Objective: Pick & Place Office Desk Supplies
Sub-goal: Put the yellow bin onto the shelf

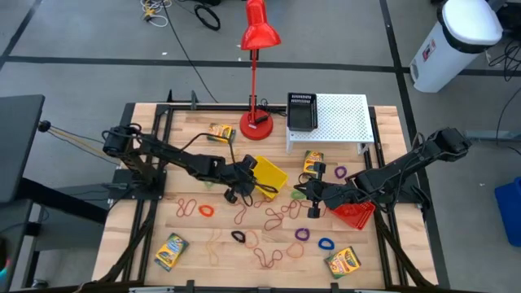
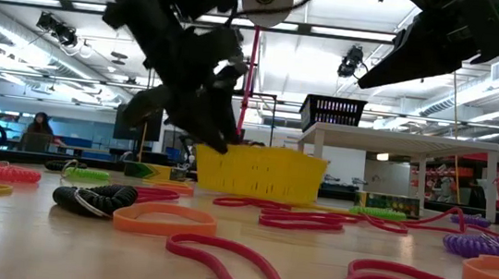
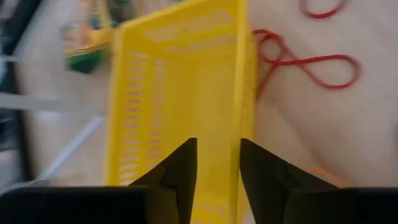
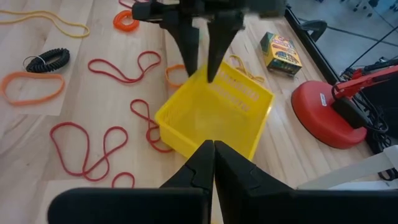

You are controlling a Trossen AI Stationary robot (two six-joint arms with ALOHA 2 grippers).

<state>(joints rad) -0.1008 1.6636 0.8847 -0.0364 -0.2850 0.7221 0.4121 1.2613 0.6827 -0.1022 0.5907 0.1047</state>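
Currently, your left gripper [image 1: 247, 172] sits at mid-frame in the high view, over the left wall of the yellow bin [image 1: 272, 173]. In the left wrist view its fingers [image 3: 181, 171] stand narrowly apart and straddle that wall's rim; nothing is visibly clamped between them. In the right wrist view the same fingers point down onto the bin's far edge.

Your right gripper [image 1: 313, 192] hovers right of centre with its fingers pressed together and empty, close to a green band [image 1: 300, 195] and the red bin [image 1: 356, 213].

Hazards to check:
- If you lift now, the thin mesh wall may slip out of the narrow gap, or the bin may tilt and drop, because the hold is at one edge only.
- If you drag the bin, the red band [image 1: 269, 189] lying against its lower side can snag and travel with it.
- The two arms work near each other at mid-frame; crossing paths risks contact.
- The lamp [image 1: 258, 124] base stands just above the bin; swing wide of it.
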